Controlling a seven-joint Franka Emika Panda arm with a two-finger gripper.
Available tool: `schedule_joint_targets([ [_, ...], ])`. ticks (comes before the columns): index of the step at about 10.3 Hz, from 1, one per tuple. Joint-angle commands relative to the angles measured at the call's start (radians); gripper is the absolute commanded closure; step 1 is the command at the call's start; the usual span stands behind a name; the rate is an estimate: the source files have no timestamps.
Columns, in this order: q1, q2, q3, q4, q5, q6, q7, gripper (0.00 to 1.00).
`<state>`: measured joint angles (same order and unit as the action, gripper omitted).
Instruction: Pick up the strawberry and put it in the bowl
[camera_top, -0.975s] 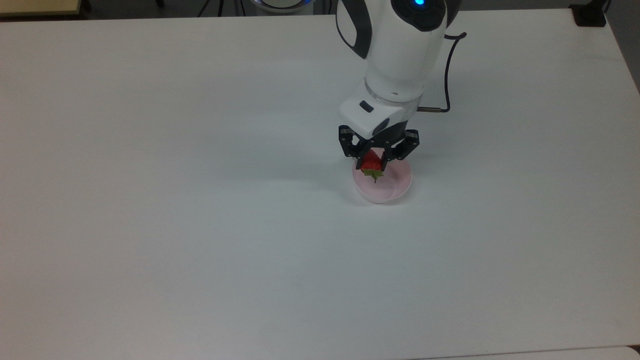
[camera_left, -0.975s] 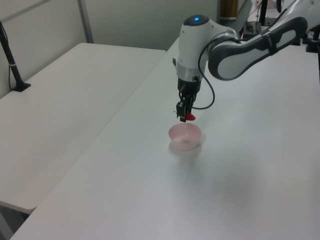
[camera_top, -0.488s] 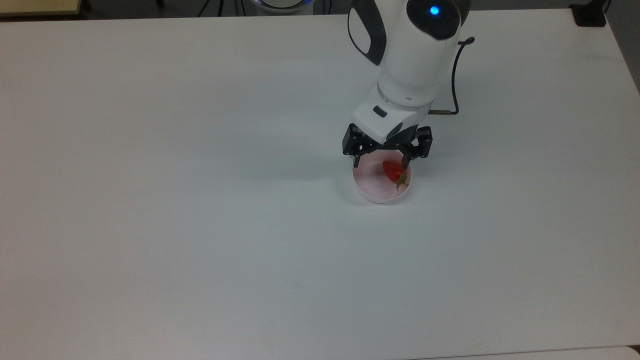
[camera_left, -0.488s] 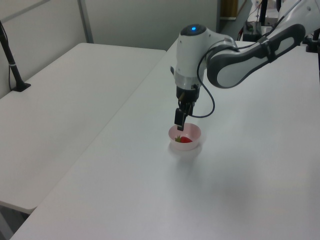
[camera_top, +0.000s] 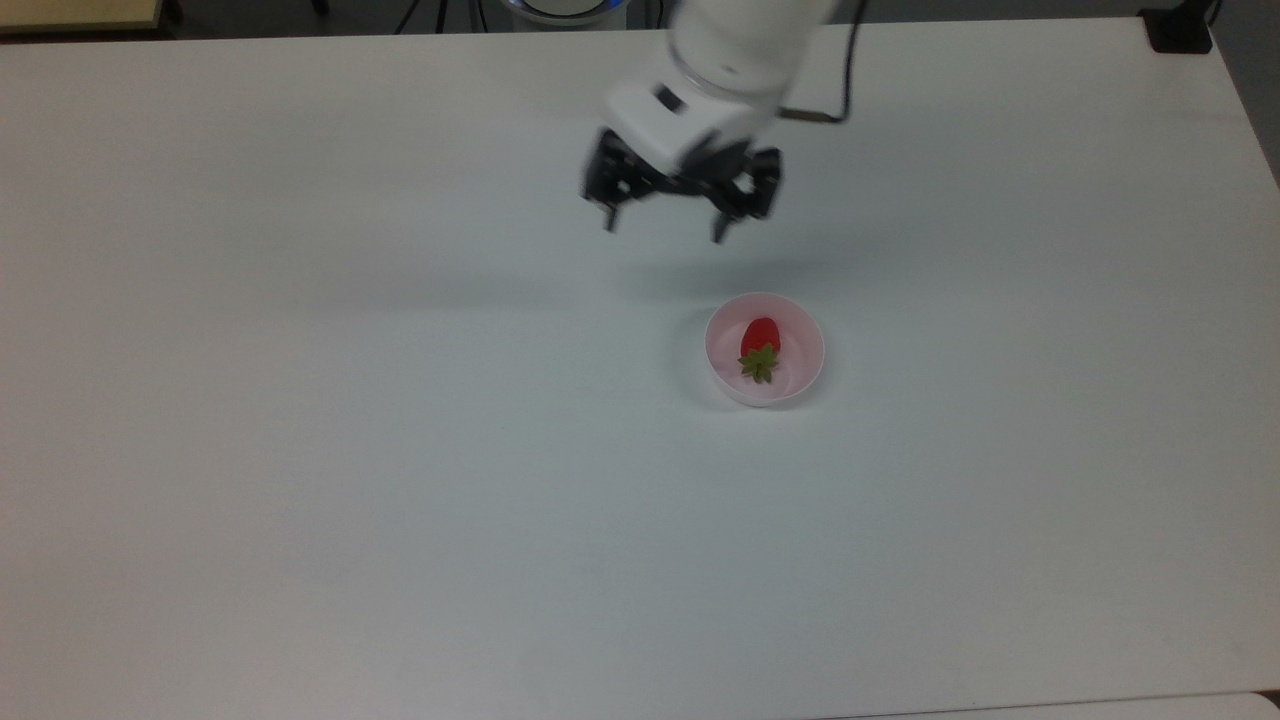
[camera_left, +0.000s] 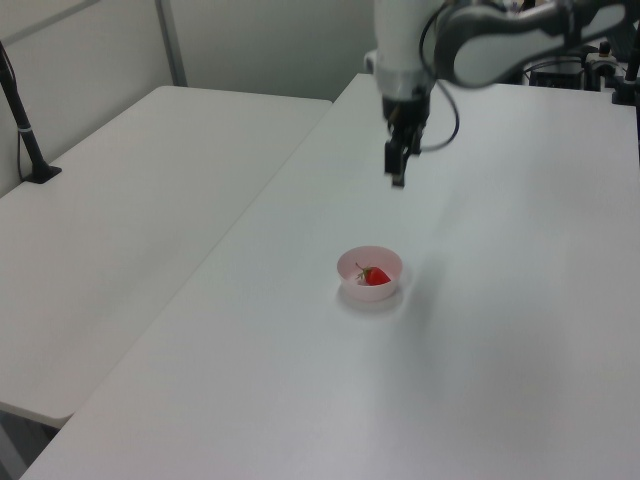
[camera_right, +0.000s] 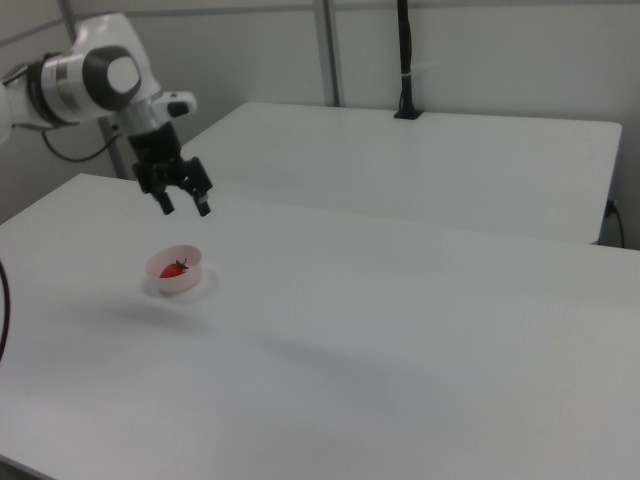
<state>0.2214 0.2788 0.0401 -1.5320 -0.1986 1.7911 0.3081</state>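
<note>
A wide white bench (camera_top: 300, 450) carries the small round pale pink plastic bowl (camera_top: 806, 375), and the glossy red strawberry with its green cap (camera_top: 760, 345) lies inside that bowl. The black two-finger tool (camera_top: 664, 223) hangs above the bowl, well apart, fingers spread and empty.

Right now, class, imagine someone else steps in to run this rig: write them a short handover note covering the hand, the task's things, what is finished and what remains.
Hand: open, empty, raised above the white table, apart from the bowl and toward the top view's upper left of it.
Small glossy red strawberry with green cap: lying inside the small round pale pink plastic bowl, cap toward the top view's bottom.
Done: strawberry picked, placed in the bowl, released.
Left: nothing on the strawberry; probably just park the arm.
</note>
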Motion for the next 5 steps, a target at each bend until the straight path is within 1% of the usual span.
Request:
schedule_joint_targets([
  [1, -0.130, -0.166, 0.003, -0.089, 0.049, -0.065, -0.038, 0.00],
  [2, -0.172, -0.199, 0.003, -0.094, 0.109, -0.067, -0.062, 0.00],
  [3, -0.203, -0.237, 0.001, -0.124, 0.140, -0.067, -0.120, 0.00],
  [4, -0.208, -0.266, 0.000, -0.149, 0.140, -0.070, -0.144, 0.00],
  [5, -0.209, -0.270, -0.002, -0.146, 0.140, -0.088, -0.144, 0.00],
])
